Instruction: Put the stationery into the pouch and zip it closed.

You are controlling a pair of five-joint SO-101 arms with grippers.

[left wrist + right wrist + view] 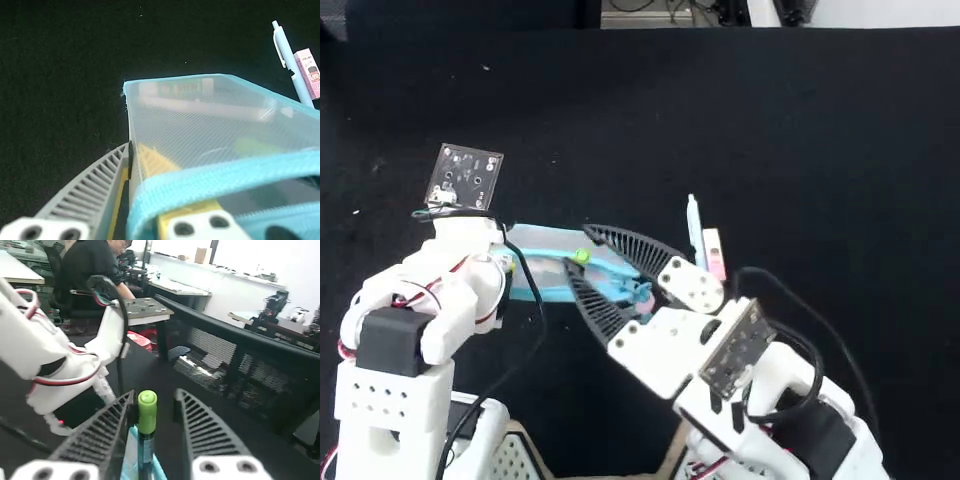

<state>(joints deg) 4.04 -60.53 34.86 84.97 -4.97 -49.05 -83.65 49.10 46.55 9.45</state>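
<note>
**Pouch** [548,262]. Centre-left of the high view, between the two arms.
- Handling (judged): light, limp and prone to sliding or buckling. It is best taken by the bound edge or zip tape, with one end pinned while the zip is drawn.
- Look: translucent white mesh with a turquoise zip band. Pale shapes show through, too vague to name.
- Hold: the left tool [134,150] is clamped on its short end, with the grey ribbed finger outside the mesh.

**Green-capped pen** [147,412]. Stands cap-up at the pouch mouth, between the fingers of the right tool [155,396]. The jaws are apart, with the pen against one and a gap to the other.
- Handling (judged): rigid, light and smooth, likely to roll. Hold it mid-barrel.

**Blue pen** [695,225] and **pink eraser** [715,253]. Side by side on the black table [770,120], right of centre, just beyond the pouch's right end and not yet inside.
- Handling (judged): the pen is slim and slippery. The eraser is small, blocky and grippy, and is best pinched across its narrow sides.
</note>
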